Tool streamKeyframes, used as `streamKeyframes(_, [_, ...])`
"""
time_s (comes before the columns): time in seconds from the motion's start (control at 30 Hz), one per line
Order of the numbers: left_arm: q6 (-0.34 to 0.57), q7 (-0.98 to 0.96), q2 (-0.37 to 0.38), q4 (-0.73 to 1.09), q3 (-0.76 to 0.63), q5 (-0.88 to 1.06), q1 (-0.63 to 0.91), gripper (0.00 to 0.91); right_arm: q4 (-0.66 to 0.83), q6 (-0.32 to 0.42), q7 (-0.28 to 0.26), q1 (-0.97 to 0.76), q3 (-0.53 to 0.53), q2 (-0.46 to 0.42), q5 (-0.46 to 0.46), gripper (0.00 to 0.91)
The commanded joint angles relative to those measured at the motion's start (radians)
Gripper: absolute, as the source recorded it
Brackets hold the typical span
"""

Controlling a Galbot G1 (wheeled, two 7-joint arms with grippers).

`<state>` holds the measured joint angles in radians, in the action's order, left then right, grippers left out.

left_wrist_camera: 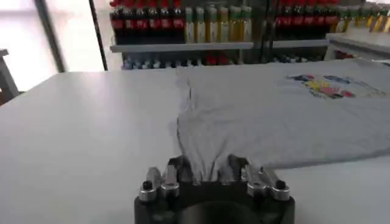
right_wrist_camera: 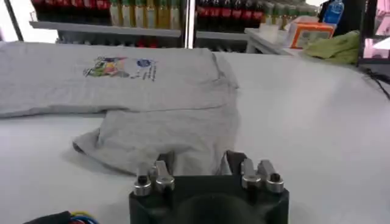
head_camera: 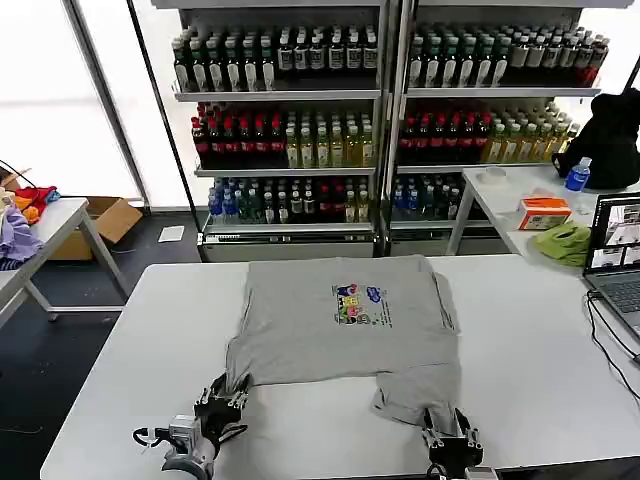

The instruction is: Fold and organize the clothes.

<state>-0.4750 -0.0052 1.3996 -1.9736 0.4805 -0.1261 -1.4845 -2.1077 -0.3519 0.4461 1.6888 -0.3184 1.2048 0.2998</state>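
A grey shirt [head_camera: 340, 320] lies spread on the white table [head_camera: 530, 370], with both grippers at its near edge.

The shirt sits in the middle of the table, and its little colour print [head_camera: 358, 303] faces up. The corner at 5 o'clock is folded and bunched. The left gripper [head_camera: 222, 402] is at 7 o'clock from the print, and its fingers [left_wrist_camera: 178, 172] are closed on the shirt's near left corner. The right gripper [head_camera: 450, 432] is at 5 o'clock, and its fingers [right_wrist_camera: 162, 170] pinch the bunched corner. At 2 o'clock from the shirt, well apart, a laptop [head_camera: 620, 262] sits at the table's edge. Behind the table, at 12 o'clock, stand shelves [head_camera: 300, 110] full of bottles.
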Motion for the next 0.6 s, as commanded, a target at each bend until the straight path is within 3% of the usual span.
streamKeyframes(0.03, [-0.008, -0.001, 0.001, 0.004, 0.001, 0.023, -0.003, 0.010, 0.054, 0.034, -0.016, -0.005, 0.004, 0.012, 0.028, 0.000])
streamKeyframes(0.3, [0.010, -0.001, 0.009, -0.002, -0.007, 0.034, -0.012, 0.000, 0.061, 0.155, -0.060, -0.011, -0.001, 0.019, -0.028, 0.000])
streamKeyframes(0.6, [0.078, -0.001, 0.024, -0.075, -0.009, 0.031, -0.013, 0.000, -0.066, 0.208, -0.070, -0.062, -0.036, 0.025, -0.042, 0.000])
